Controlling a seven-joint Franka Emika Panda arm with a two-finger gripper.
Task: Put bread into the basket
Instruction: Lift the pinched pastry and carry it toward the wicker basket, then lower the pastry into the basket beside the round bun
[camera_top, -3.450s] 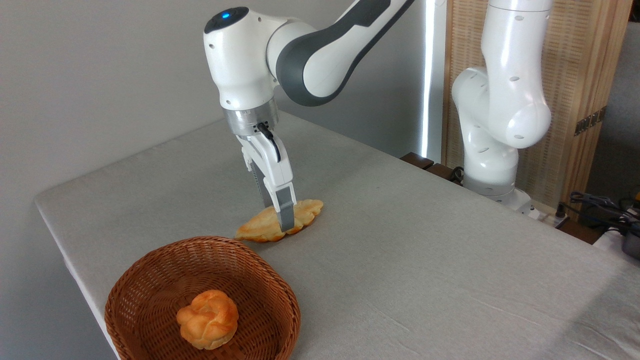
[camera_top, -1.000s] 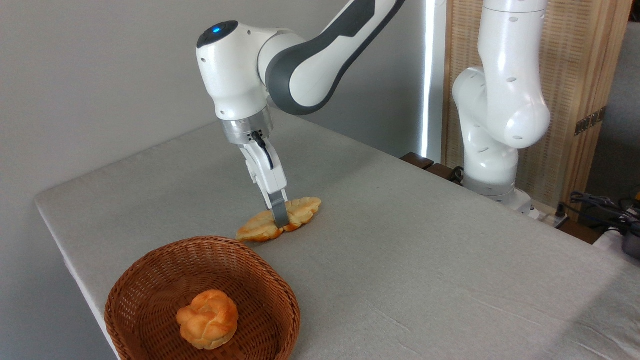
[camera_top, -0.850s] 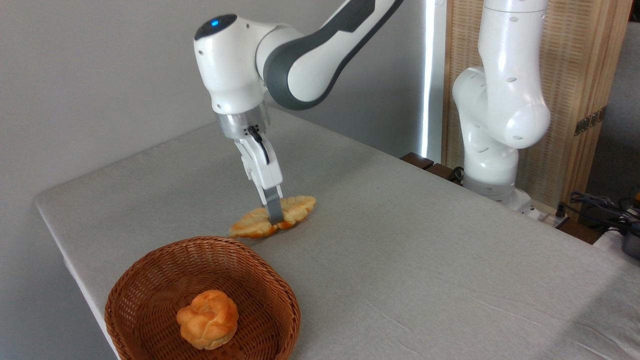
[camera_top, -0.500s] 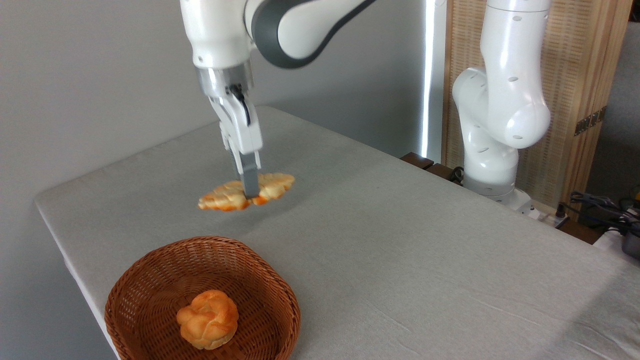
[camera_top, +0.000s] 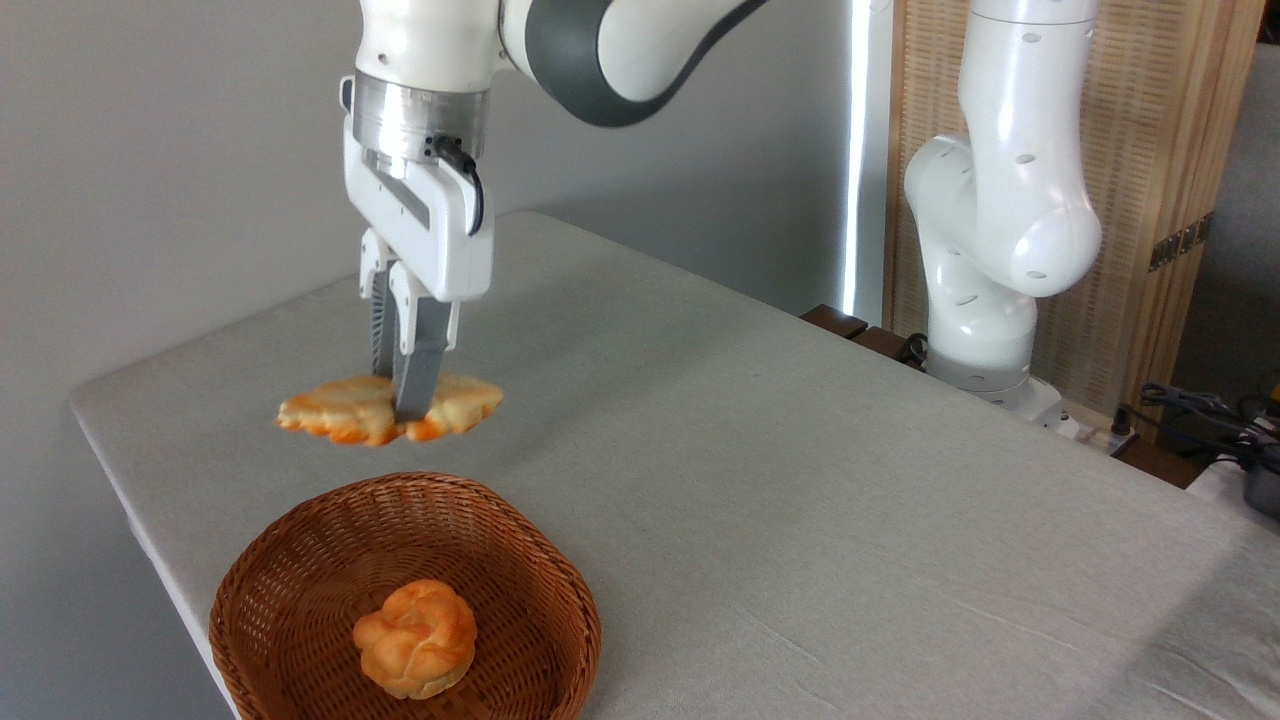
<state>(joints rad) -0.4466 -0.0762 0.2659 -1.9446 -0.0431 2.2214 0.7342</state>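
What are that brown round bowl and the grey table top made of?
The round brown basket looks like woven wicker with a matt finish: interlaced strands and a braided rim show. The grey table top seems covered in matt cloth, judging by faint creases.

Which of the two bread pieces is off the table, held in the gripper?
The long flat braided loaf, clamped mid-length by the gripper above the table. The round knotted bun lies in the basket.

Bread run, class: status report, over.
Gripper shut on bread, airborne. Not yet over basket. Bun already sits inside. Path clear.
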